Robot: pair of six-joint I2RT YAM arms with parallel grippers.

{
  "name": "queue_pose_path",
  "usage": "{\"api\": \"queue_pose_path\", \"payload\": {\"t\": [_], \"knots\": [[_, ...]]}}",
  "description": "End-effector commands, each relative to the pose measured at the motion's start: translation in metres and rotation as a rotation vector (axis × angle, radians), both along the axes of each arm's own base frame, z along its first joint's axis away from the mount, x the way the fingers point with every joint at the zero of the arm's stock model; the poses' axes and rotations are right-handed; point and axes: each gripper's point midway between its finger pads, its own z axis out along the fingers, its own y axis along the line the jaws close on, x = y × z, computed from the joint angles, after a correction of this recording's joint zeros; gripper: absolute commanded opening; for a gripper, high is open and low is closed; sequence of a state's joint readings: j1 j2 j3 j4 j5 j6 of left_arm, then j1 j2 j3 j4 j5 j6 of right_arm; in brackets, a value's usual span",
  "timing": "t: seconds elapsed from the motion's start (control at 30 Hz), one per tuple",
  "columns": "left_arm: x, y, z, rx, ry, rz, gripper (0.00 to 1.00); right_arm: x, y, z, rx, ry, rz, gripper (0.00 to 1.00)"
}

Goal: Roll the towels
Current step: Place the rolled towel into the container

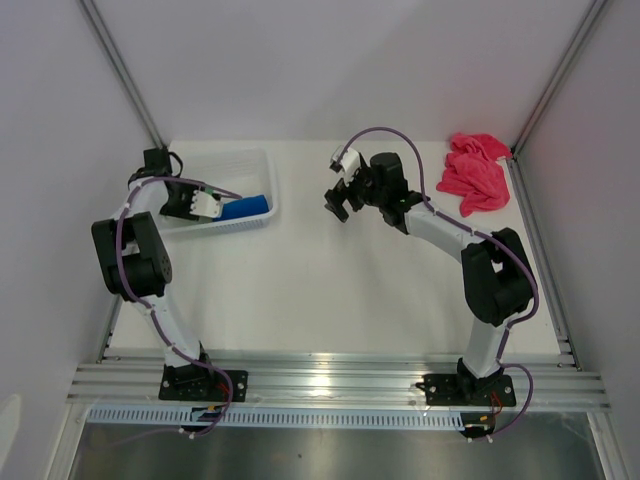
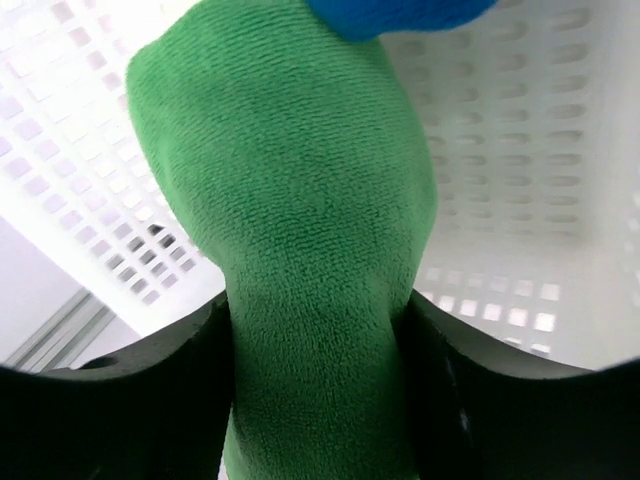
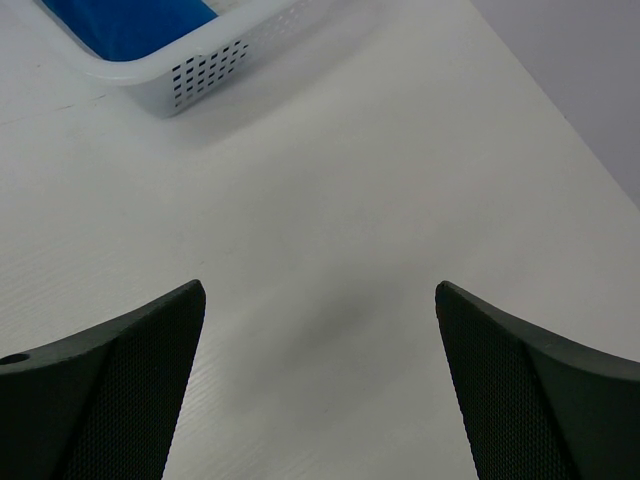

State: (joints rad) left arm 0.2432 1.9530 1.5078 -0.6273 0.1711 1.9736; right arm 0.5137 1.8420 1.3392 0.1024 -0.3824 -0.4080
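Observation:
A rolled green towel point(image 2: 290, 250) stands between the fingers of my left gripper point(image 2: 318, 335), which is closing on it inside the white basket point(image 2: 520, 200). In the top view the left gripper point(image 1: 206, 205) is over the basket's left end, and the green towel is hidden under it. The rolled blue towel point(image 1: 246, 208) lies in the basket just to the gripper's right and shows at the top edge of the left wrist view point(image 2: 400, 12). The pink towel point(image 1: 473, 172) lies crumpled at the far right corner of the table. My right gripper point(image 1: 340, 200) hovers open over the bare table point(image 3: 320, 300), holding nothing.
The white plastic basket point(image 1: 262, 170) sits at the far left of the table; its perforated corner point(image 3: 210, 65) with the blue towel point(image 3: 130, 22) shows in the right wrist view. Aluminium frame posts point(image 1: 125, 75) rise at the back corners. A metal rail point(image 1: 340, 380) runs along the near edge.

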Motion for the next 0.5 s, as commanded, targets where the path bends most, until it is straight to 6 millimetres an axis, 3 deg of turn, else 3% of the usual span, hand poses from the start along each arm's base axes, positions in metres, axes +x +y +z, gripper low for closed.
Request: {"api": "queue_pose_path", "payload": {"t": [0.0, 0.13, 0.2, 0.4, 0.43, 0.47], "knots": [[-0.008, -0.010, 0.015, 0.039, 0.002, -0.121, 0.59, 0.004, 0.001, 0.016, 0.032, -0.045, 0.005, 0.99], [-0.014, -0.011, -0.004, 0.046, 0.042, -0.127, 0.17, 0.006, 0.000, 0.017, 0.032, -0.048, -0.003, 0.99], [-0.015, -0.009, -0.011, 0.059, 0.052, -0.127, 0.06, 0.007, -0.001, 0.018, 0.030, -0.050, -0.010, 0.99], [-0.011, -0.008, -0.017, 0.016, 0.078, -0.069, 0.01, 0.007, 0.005, 0.023, 0.055, -0.058, 0.019, 0.99], [-0.011, -0.007, -0.017, 0.011, 0.079, -0.060, 0.01, 0.007, 0.010, 0.027, 0.071, -0.057, 0.033, 1.00], [-0.010, -0.007, -0.017, 0.000, 0.074, -0.041, 0.01, 0.013, 0.018, 0.051, 0.115, -0.086, 0.042, 0.99]]}}
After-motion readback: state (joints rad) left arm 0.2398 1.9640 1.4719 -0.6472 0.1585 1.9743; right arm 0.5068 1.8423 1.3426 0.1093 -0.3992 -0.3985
